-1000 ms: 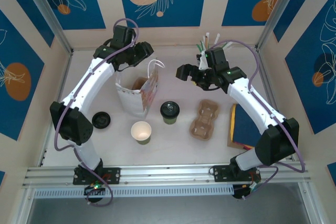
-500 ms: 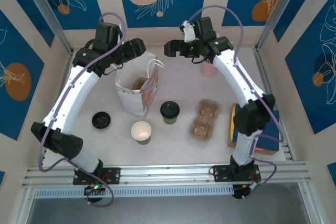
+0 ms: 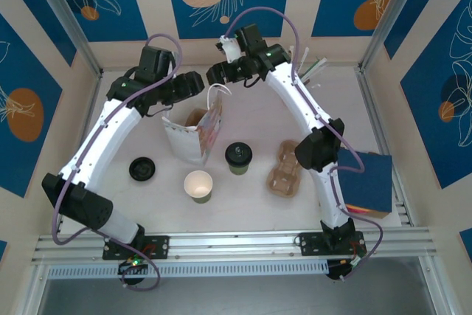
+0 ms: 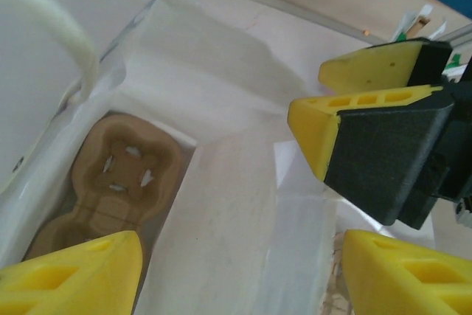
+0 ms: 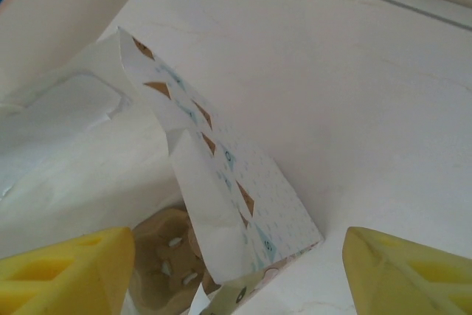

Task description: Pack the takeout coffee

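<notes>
The takeout coffee [image 3: 238, 156], a dark-green cup with a black lid, stands on the table just right of the white gift bag [image 3: 190, 136]. Both grippers hover at the bag's far end. My left gripper [image 3: 193, 85] is open, and in its wrist view its yellow fingers [image 4: 74, 277] straddle a white bag wall [image 4: 236, 204]. My right gripper [image 3: 214, 74] is open too, its fingers [image 5: 409, 274] spread either side of the bag's folded, patterned side panel [image 5: 225, 175]. Nothing is gripped. A brown cup carrier [image 4: 122, 178] lies at the bottom of the bag.
A lidless green cup [image 3: 198, 185] and a loose black lid [image 3: 141, 169] sit in front of the bag. A second brown carrier [image 3: 287, 167] lies right of the coffee. A blue box [image 3: 366, 182] stands at the right edge, with stirrers [image 3: 304, 64] at the back.
My right arm has swung from the right middle of the table to the back, ending over the bag's far end, its jaws narrowing a little. The left gripper stayed by the bag.
</notes>
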Available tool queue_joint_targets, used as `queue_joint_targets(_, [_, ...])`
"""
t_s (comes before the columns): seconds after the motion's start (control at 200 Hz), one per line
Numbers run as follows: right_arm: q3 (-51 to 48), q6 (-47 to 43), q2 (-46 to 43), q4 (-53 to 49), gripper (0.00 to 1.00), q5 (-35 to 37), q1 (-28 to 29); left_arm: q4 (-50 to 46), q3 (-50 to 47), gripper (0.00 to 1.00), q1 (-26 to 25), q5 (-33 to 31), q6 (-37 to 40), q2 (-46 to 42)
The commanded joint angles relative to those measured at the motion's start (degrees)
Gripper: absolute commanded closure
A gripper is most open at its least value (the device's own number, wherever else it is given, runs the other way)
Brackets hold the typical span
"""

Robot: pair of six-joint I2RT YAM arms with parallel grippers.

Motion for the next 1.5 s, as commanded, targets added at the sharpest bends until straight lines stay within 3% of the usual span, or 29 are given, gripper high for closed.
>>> queue_joint_targets(0.0, [2.3, -2.4, 1.4, -1.8, 0.26, 2.1, 0.4, 1.1, -2.1, 0.29, -0.3, 1.4, -1.3, -1.8])
queue_joint_targets(0.36, [6.1, -0.2, 4.4, -0.8, 0.26, 10.3, 0.5, 0.0, -6.2, 0.29, -0.3, -1.1, -2.3, -1.9])
queue_joint_targets(0.88, [7.2, 3.0, 4.1, -0.3, 0.25, 13.7, -2.3, -1.8, -6.8, 0.30, -0.3, -2.0, -1.9, -2.2])
queue_joint_targets(1.15, [7.3, 3.2, 3.0, -0.1, 0.25, 7.4, -2.6, -0.9, -5.8, 0.30, -0.3, -0.6, -1.6, -2.1])
queue_joint_targets(1.36, [7.1, 3.4, 0.3, -0.1, 0.12, 2.2, -1.3, 1.0, -1.8, 0.28, -0.3, 2.8, -0.7, -0.6])
queue_joint_targets(1.495, [6.5, 4.9, -1.9, -0.1, 0.09, 1.2, -1.1, 1.3, 1.3, 0.27, -0.3, 3.0, 0.6, 0.0])
